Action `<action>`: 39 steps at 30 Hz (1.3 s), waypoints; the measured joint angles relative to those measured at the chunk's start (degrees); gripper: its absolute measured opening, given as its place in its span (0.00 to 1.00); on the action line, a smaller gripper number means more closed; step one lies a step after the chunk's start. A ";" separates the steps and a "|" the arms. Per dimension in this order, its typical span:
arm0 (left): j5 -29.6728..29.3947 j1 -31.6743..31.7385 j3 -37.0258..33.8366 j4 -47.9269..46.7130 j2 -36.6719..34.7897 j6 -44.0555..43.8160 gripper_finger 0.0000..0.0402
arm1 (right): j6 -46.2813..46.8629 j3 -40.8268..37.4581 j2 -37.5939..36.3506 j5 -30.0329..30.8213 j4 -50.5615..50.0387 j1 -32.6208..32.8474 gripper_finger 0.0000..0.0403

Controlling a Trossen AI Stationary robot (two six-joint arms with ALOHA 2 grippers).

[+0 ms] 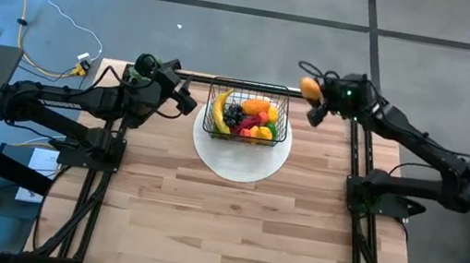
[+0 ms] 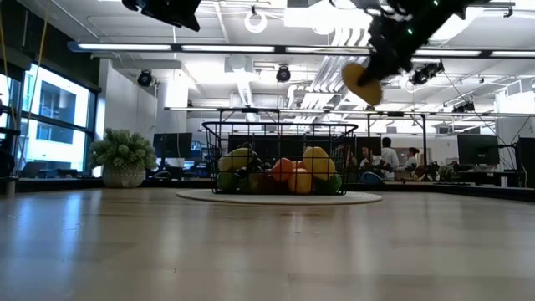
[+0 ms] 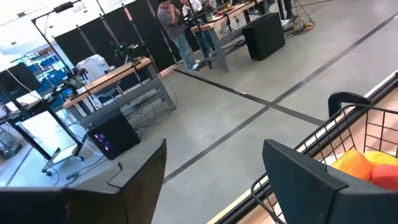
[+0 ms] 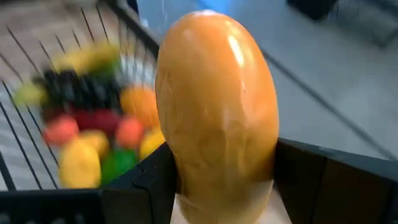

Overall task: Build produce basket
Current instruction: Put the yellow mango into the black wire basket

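The black wire basket (image 1: 248, 110) stands on a round white plate (image 1: 240, 158) at the table's far middle. It holds produce: a yellow banana (image 1: 219, 111), dark grapes (image 1: 235, 115), and red, orange and green pieces (image 2: 292, 177). My right gripper (image 1: 316, 99) hangs high just right of the basket, above its rim height, shut on an orange mango (image 2: 362, 82). My left gripper (image 1: 187, 102) waits raised at the basket's left side, open (image 3: 217, 186), with nothing between its fingers. My right gripper pinches the mango's near end (image 4: 211, 186) between its two fingers (image 4: 305, 177), one on each flank. The fingers come from the table's right side, slanting down toward the basket. The mango sticks out lengthwise past the fingertips, lifted clear of table and basket.
Bare wooden tabletop (image 1: 229, 233) stretches from the plate to the near edge. A potted leafy bunch (image 2: 124, 159) shows at the far left in the low view. People and desks (image 2: 389, 159) are in the room beyond the table.
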 joint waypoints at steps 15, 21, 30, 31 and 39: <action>0.03 0.00 0.00 -0.01 0.00 -0.37 0.63 | -1.51 15.90 20.32 -6.98 5.25 3.71 0.50; 0.75 0.00 0.00 -0.02 0.00 -0.37 0.63 | -7.41 19.19 28.97 -9.69 3.29 5.76 0.53; 2.08 -0.02 0.00 -0.02 0.00 -0.58 0.63 | -12.06 23.91 38.09 -5.37 1.67 8.55 0.54; 2.08 -0.02 0.00 -0.02 0.00 -0.83 0.63 | -12.54 24.56 38.85 -5.04 1.10 8.76 0.54; 3.98 -0.09 0.00 -0.04 0.00 -2.53 0.63 | -14.66 30.60 44.30 -0.36 -3.54 10.22 0.66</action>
